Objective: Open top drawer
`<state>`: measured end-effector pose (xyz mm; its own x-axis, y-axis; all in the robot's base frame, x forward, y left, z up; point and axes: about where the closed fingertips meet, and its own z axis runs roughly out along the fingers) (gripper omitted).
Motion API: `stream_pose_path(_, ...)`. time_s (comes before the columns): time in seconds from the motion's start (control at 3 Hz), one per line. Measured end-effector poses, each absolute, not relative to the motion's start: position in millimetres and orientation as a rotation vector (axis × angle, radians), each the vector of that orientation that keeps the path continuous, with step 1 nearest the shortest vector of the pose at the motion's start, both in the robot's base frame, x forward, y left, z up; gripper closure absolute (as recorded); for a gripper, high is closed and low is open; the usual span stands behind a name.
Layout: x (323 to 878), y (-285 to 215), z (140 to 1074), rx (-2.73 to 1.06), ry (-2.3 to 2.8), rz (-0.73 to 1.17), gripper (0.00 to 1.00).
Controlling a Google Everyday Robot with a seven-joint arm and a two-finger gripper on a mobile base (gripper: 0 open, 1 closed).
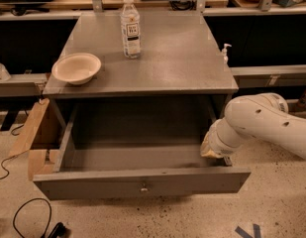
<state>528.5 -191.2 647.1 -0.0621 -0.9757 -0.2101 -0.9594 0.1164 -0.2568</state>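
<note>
I count one top drawer (pixel 93 181), one water bottle (pixel 130 28), one bowl (pixel 76 68), one cardboard box (pixel 36 135), and one gripper (pixel 212 149), apparently at the drawer's right wall.

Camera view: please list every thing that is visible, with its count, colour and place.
top drawer: one, grey, pulled out in front.
table: one, grey, above the drawer.
water bottle: one, clear, upright on table, rear.
bowl: one, cream, on table, front left.
pump bottle: one, white, behind table's right edge.
cardboard: one, brown, floor at left.
cable: one, black, floor, lower left.
robot arm: one, white, right of drawer.
pincer: one, pale, at drawer's right wall.
</note>
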Motion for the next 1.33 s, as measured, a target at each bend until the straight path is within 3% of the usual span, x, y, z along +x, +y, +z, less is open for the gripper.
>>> stream_pose_path(1.0,494,-168,615,-1.915,2.107,0.058,1.0)
stream_pose_path(1.33,445,-167,637,-1.91,2.202,0.071,1.0)
